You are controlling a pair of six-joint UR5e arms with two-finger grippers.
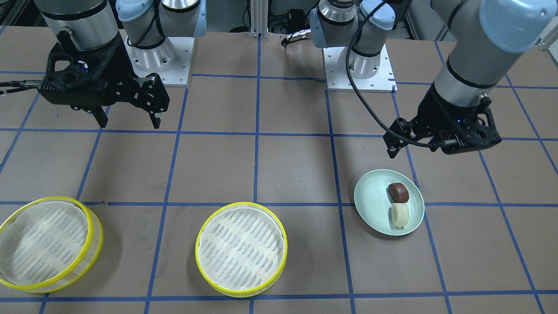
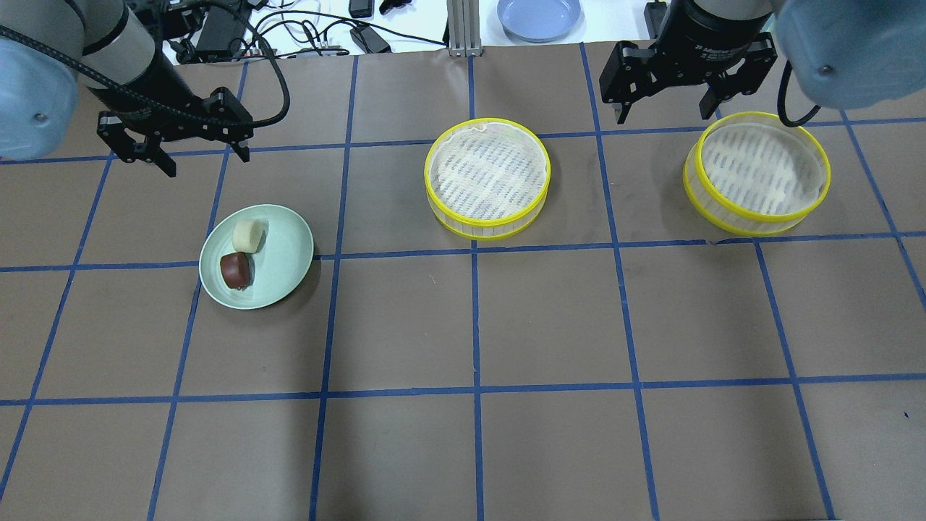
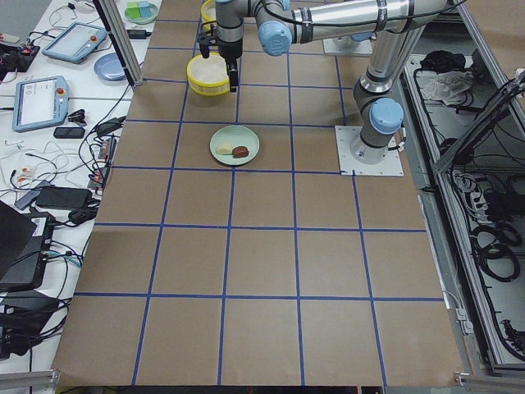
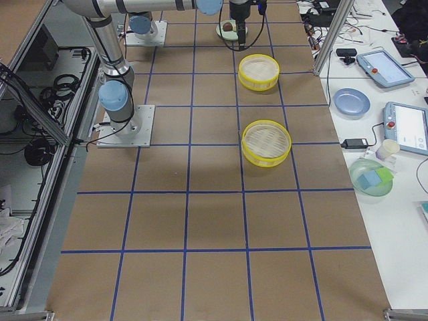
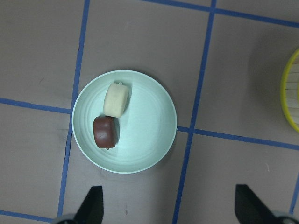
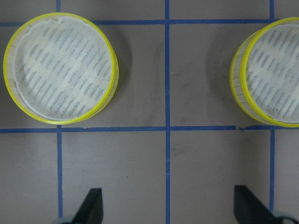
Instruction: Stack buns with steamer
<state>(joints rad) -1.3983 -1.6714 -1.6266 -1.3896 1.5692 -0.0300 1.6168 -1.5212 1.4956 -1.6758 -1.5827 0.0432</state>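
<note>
Brown paper counter (image 2: pixel 550 325) with a blue tape grid. We see both buns on the pale green plate (image 2: pixel 289 250), on the robot's left side of the counter. Cream bun (image 2: pixel 247 236) and reddish-brown bun (image 2: pixel 236 270) lie side by side toward one edge of the plate, touching as far as we can tell. Neither is in a tray.

Steamer is two separate tiers, not stacked. Centre tray (image 2: pixel 485 226) sits mid-counter, and right tray (image 2: pixel 731 217) sits well apart from it on the robot's right. Both have yellow rims and white mesh liners, and both sit flat on the counter with liners fully in view.

Left claw (image 2: pixel 208 163): fingers spread wide, nothing held, hanging in the air near the plate. Its wrist camera looks straight down on the plate and both buns.

Right claw (image 2: pixel 662 112): fingers likewise spread wide, nothing held, up in the air. Its wrist camera shows both trays, with the strip of counter between them under the claw. We read both claws as clear of every object
</note>
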